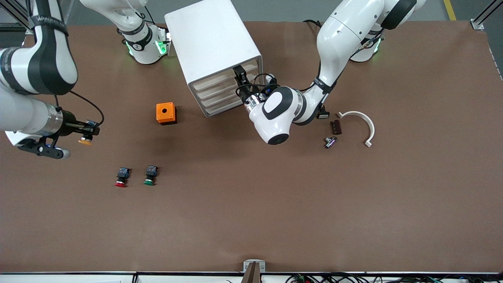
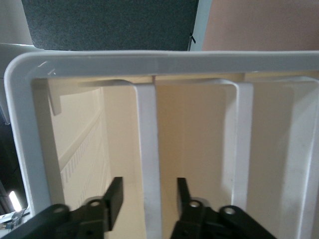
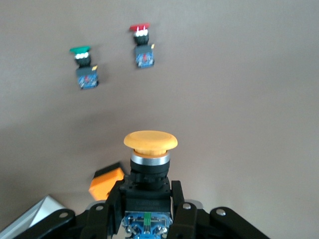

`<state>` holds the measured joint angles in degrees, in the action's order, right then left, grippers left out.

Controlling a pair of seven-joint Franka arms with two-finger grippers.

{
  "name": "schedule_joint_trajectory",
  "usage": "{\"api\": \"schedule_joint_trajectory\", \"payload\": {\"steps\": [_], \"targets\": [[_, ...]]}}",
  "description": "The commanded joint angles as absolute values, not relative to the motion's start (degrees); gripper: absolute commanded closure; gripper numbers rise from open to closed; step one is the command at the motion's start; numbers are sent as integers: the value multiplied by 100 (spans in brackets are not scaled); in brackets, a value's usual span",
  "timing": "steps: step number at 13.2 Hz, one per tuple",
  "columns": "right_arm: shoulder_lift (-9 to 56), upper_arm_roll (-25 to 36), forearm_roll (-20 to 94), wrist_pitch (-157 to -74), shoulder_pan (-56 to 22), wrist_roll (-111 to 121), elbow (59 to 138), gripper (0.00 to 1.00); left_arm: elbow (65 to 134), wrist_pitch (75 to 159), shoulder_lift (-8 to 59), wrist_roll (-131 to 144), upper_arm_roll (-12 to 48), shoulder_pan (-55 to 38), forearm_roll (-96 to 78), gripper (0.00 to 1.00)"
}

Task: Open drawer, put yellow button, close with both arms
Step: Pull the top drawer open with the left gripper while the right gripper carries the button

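The white drawer cabinet [image 1: 212, 39] stands near the robots' bases, its drawer fronts [image 1: 224, 88] all shut. My left gripper [image 1: 240, 76] is at the top drawer front. In the left wrist view it [image 2: 149, 196] is open, its jaws either side of a white drawer bar [image 2: 148, 139] with a gap on each side. My right gripper [image 1: 89, 131] is shut on the yellow button [image 1: 84, 140] and holds it above the table toward the right arm's end. The right wrist view shows the jaws [image 3: 147, 199] clamped on the black body under the yellow cap [image 3: 150, 140].
An orange box [image 1: 166, 113] sits beside the cabinet. The red-capped button [image 1: 122, 177] and green-capped button [image 1: 150, 175] lie nearer the front camera. A white curved piece [image 1: 369, 122], a dark block [image 1: 336, 127] and a small metal part [image 1: 330, 142] lie toward the left arm's end.
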<state>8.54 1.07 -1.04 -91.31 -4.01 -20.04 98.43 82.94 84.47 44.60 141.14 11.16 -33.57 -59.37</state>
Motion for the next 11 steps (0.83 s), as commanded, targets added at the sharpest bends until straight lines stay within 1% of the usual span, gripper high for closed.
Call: {"api": "schedule_joint_trajectory", "payload": {"steps": [1, 3, 4, 6, 9, 11], "targets": [[835, 132, -158, -8440, -1061, -3072, 9345, 96, 8200, 8472, 4544, 14186, 1072, -3454, -6056, 82], [844, 123, -167, -8097, -1588, -3933, 8993, 97, 8165, 8552, 4579, 14168, 1046, -3454, -6056, 94], [852, 123, -167, -8025, -1887, -4381, 8896, 98, 8130, 8552, 4579, 14159, 1037, -3419, -6047, 98], [861, 123, -158, -8024, -2528, -5461, 8842, 99, 8104, 8552, 4553, 14142, 854, -3279, -6047, 98], [957, 123, -89, -8068, -3574, -7279, 8518, 100, 7902, 8552, 4544, 14159, 616, -2954, -6047, 98], [1238, 123, -9, -8217, -4085, -8441, 8254, 100, 7744, 8552, 4553, 14150, 580, -2708, -6047, 98]]}}
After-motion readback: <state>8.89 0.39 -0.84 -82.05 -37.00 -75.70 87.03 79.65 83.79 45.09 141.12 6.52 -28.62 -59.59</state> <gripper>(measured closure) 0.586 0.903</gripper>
